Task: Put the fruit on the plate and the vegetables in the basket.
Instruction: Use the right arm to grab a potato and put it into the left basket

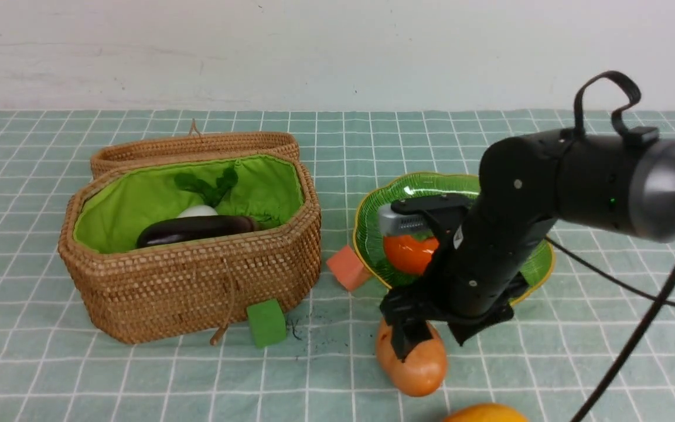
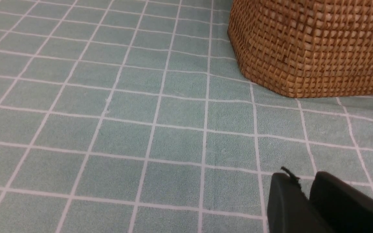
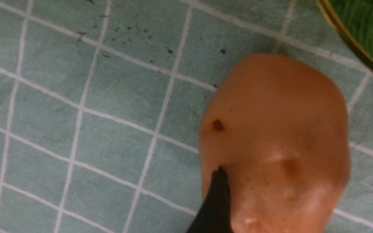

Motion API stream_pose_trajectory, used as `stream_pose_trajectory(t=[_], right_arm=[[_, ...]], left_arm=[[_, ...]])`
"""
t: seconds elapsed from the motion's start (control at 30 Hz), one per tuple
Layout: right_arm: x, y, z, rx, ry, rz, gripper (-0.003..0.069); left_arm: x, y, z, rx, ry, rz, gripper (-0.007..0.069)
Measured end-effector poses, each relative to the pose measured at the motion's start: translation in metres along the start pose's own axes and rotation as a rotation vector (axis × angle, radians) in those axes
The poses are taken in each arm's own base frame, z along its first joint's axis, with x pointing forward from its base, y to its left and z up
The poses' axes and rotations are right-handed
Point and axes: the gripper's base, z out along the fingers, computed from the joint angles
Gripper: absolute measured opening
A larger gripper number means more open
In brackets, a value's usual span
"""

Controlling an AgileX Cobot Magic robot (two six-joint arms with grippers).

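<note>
The wicker basket (image 1: 197,281) stands open at the left, with a dark eggplant (image 1: 197,228) and a white radish (image 1: 197,211) with its green leaves inside. On the green plate (image 1: 372,211) lies a round orange-red fruit (image 1: 408,253). In front of the plate a brown potato (image 1: 416,366) lies on the cloth. My right gripper (image 1: 431,340) is open and straddles it. One finger (image 3: 217,200) touches the potato (image 3: 277,136); the other stands apart. An orange-yellow fruit (image 1: 484,413) peeks in at the front edge. My left gripper (image 2: 299,176) is slightly open and empty, low beside the basket (image 2: 312,45).
A salmon-pink cube (image 1: 347,266) lies between basket and plate. A green cube (image 1: 266,322) leans at the basket's front. The wicker lid (image 1: 197,146) rests behind the basket. A black cable (image 1: 636,340) hangs at the right. The plate's rim (image 3: 351,42) is close to the potato.
</note>
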Motion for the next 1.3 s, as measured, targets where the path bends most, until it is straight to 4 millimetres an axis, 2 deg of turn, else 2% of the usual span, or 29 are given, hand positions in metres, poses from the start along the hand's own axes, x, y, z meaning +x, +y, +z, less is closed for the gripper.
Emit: stream_pose_trajectory(t=[0.13,0.37,0.5,0.6,0.7,0.8,0.93,0.97,1.0,1.07,1.13,1.17,1.23,1.3], right_arm=[[-0.003,0.000,0.015,-0.027,0.009,0.016,0.0610],[-0.003,0.003,0.016,-0.067,0.004,-0.072,0.0583],[-0.001,0.008,0.009,-0.113,0.019,-0.150,0.0583],[-0.008,0.019,-0.021,-0.150,-0.018,-0.250,0.0583],[-0.024,0.031,-0.058,-0.172,-0.099,-0.320,0.0583],[-0.047,0.045,-0.099,-0.194,-0.244,-0.385,0.0582],[-0.080,0.064,-0.133,-0.263,-0.480,-0.480,0.0582],[-0.082,0.065,-0.131,-0.275,-0.488,-0.485,0.0582],[-0.099,0.071,-0.127,-0.321,-0.570,-0.492,0.0582],[-0.109,0.074,-0.119,-0.353,-0.597,-0.475,0.0582],[-0.126,0.074,-0.096,-0.380,-0.624,-0.439,0.0582],[-0.128,0.074,-0.090,-0.380,-0.616,-0.434,0.0582],[-0.138,0.069,-0.061,-0.367,-0.593,-0.420,0.0582],[-0.141,0.067,-0.051,-0.352,-0.581,-0.420,0.0581]], left_arm=[[0.000,0.000,0.000,0.000,0.000,0.000,0.0113],[0.000,0.000,0.000,0.000,0.000,0.000,0.0116],[0.000,0.000,0.000,0.000,0.000,0.000,0.0121],[0.000,0.000,0.000,0.000,0.000,0.000,0.0124],[0.000,0.000,0.000,0.000,0.000,0.000,0.0128],[0.000,0.000,0.000,0.000,0.000,0.000,0.0132],[0.000,0.000,0.000,0.000,0.000,0.000,0.0134],[0.000,0.000,0.000,0.000,0.000,0.000,0.0135],[0.000,0.000,0.000,0.000,0.000,0.000,0.0138],[0.000,0.000,0.000,0.000,0.000,0.000,0.0140],[0.000,0.000,0.000,0.000,0.000,0.000,0.0143],[0.000,0.000,0.000,0.000,0.000,0.000,0.0143],[0.000,0.000,0.000,0.000,0.000,0.000,0.0146],[0.000,0.000,0.000,0.000,0.000,0.000,0.0148]])
